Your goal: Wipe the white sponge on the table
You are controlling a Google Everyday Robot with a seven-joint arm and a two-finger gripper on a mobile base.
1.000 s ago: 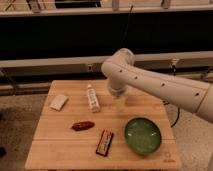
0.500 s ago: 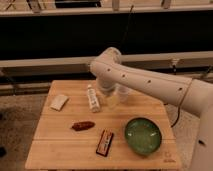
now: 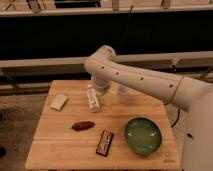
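Currently the arm's (image 3: 140, 80) jaws hang spread and empty at upper centre of the frame, just beside the white bottle (image 3: 92, 98) and well apart from the white sponge (image 3: 59, 102). The sponge, a small flat off-white pad, lies untouched near the left edge of the slatted wooden surface (image 3: 60, 146).

bottle (image 3: 92, 98): white, labelled, lying far centre
cup (image 3: 123, 93): translucent, upright, just right of bottle
brown oblong item (image 3: 83, 125): left of centre
dark packet (image 3: 104, 142): near centre
green bowl (image 3: 143, 135): near right
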